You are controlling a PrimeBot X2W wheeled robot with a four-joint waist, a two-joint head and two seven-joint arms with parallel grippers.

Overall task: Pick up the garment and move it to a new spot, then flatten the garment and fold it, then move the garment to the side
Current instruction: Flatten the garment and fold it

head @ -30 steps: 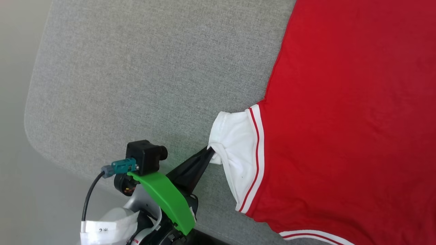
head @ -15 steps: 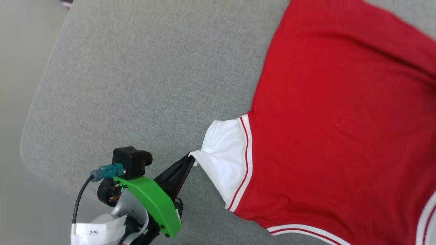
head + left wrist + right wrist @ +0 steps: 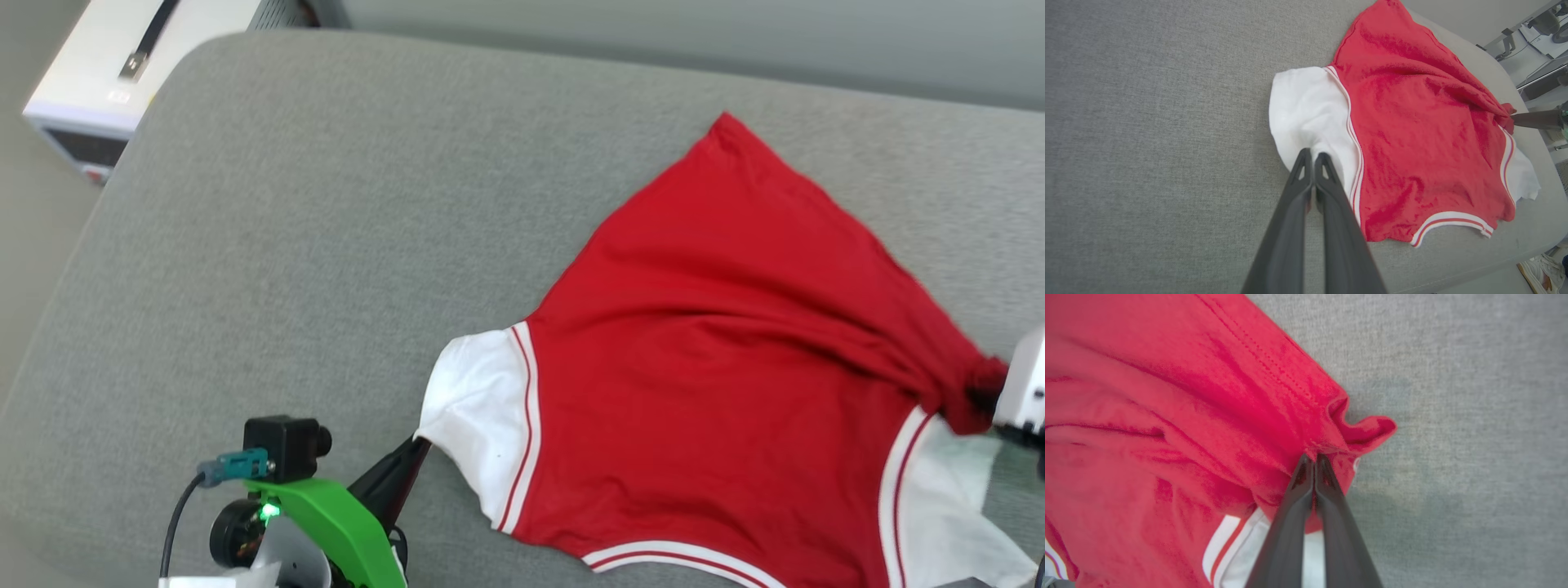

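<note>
The garment [image 3: 718, 367] is red with white sleeves and lies back side up on a grey cushion [image 3: 326, 245]; no lettering shows. My left gripper [image 3: 415, 445] sits at the lower left, shut on the edge of the near white sleeve [image 3: 1306, 110]; its fingertips [image 3: 1312, 156] pinch that cloth. My right gripper [image 3: 980, 398] is at the right edge, shut on a bunched fold of red cloth [image 3: 1331, 428] beside the other sleeve's striped trim. Creases run across the red body toward that grip. The right fingers [image 3: 1531, 119] also reach in at the far side of the left wrist view.
A white box-shaped device [image 3: 122, 73] stands on the floor past the cushion's far left corner. The cushion's rounded edge [image 3: 49, 343] runs down the left. A person's shoe [image 3: 1541, 267] and office furniture [image 3: 1539, 77] lie beyond the cushion's other side.
The head camera has tilted up and back, so more of the cushion and garment shows. The left gripper keeps its hold on the sleeve. The red body has gathered into creases toward the right.
</note>
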